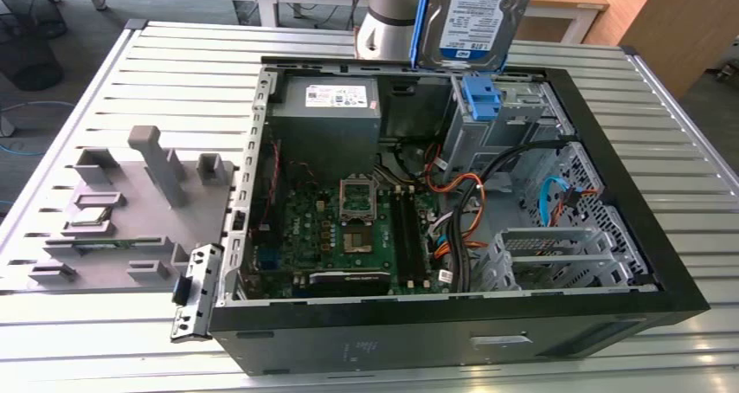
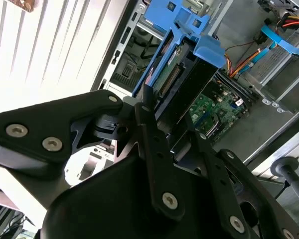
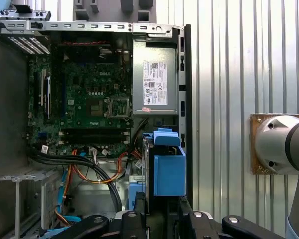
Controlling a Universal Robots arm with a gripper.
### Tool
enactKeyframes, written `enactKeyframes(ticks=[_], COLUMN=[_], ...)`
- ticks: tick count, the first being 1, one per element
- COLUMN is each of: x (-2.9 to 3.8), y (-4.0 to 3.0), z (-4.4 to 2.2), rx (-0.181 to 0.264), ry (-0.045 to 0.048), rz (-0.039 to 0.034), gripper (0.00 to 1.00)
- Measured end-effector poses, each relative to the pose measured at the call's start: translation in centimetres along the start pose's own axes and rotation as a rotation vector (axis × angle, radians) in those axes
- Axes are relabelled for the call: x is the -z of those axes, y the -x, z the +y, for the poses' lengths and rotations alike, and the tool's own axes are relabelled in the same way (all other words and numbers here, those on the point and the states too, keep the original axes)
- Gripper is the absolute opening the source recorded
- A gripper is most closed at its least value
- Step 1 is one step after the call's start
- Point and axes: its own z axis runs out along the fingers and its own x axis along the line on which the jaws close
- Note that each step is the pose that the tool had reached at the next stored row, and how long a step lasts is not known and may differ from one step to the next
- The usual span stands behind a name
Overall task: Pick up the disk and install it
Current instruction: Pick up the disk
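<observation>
- Gripper (image 2: 172, 112): two black fingers (image 2: 154, 144) clamped on the disk, one on each broad face. It also shows in the first wrist view (image 3: 162, 216), astride the disk's edge.
- Disk (image 1: 473, 16): held upright on edge over the far end of the open computer case (image 1: 439, 328), label towards the exterior camera. The blue bracket runs down its side to the lower end. In the second wrist view (image 2: 189, 84) the dark underside shows, and in the first wrist view (image 3: 167, 172) the blue end.
- Drive cage (image 1: 514, 120): grey metal bay directly beneath the disk. The blue lower end is still in the air above its mouth, and has not met the rails.
- Power supply box (image 3: 154, 82): beside the cage, near the disk but apart from it.
- Cables (image 1: 456, 190): orange and black bundle lying between the cage and the motherboard (image 1: 346, 228).
- Risks (judged, not observed):
  - A slight tilt of the disk against the cage could catch a bracket tab on the cage lip and jam it.
  - Downward force on a jammed disk could shift it between the fingers, since they grip only its upper end.
  - A stray cable loop near the bay could be pinched under the bracket.
</observation>
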Motion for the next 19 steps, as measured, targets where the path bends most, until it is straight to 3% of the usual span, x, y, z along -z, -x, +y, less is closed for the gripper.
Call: enactKeyframes(ticks=[9,19], x=[0.09,0.26], y=[-1.43,-3.85], z=[-0.03,-0.06], rx=[0.0,0.0], ry=[-0.0001,-0.0001], rz=[0.0,0.0], gripper=[0.35,0.35])
